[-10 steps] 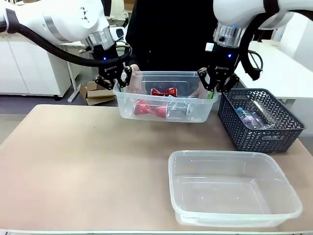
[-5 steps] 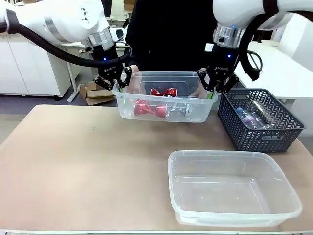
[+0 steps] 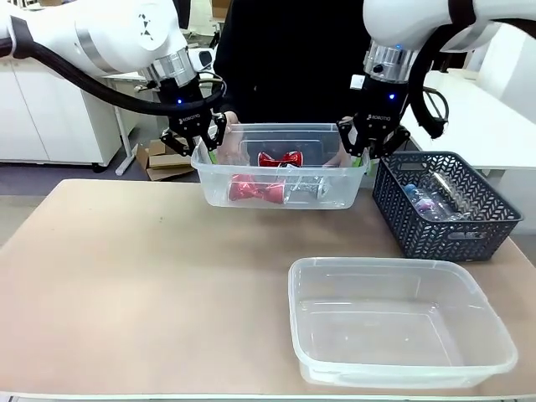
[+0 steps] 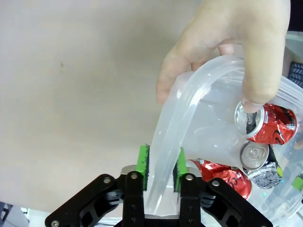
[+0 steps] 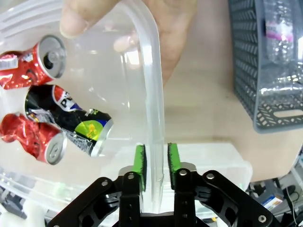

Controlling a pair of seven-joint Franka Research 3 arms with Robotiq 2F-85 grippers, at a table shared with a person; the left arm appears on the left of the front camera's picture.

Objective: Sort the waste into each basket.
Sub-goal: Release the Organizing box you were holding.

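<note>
At the table's far edge, my left gripper [image 3: 205, 146] and right gripper [image 3: 357, 154] straddle the rim of the basket [image 3: 216, 189] of cans [image 3: 251, 186], which a person's hand [image 4: 227, 47] also holds. Pinching or slack, I cannot tell. Handover, I judge; next, both lift straight clear.

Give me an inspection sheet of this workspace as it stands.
Surface: tan table, one small dark speck at left.
Job's things: clear tub at the far side, held by a person's hands, containing red cans and a black can; empty clear tub near right.
Also the job's: dark lattice basket with a plastic bottle inside.
Grippers: left gripper and right gripper straddle the held tub's end rims; right fingers show slim gaps, left contact unclear.
Cables: black hose along left arm; black cable looping by right wrist.
Surroundings: white cabinets, cardboard box on floor.
</note>
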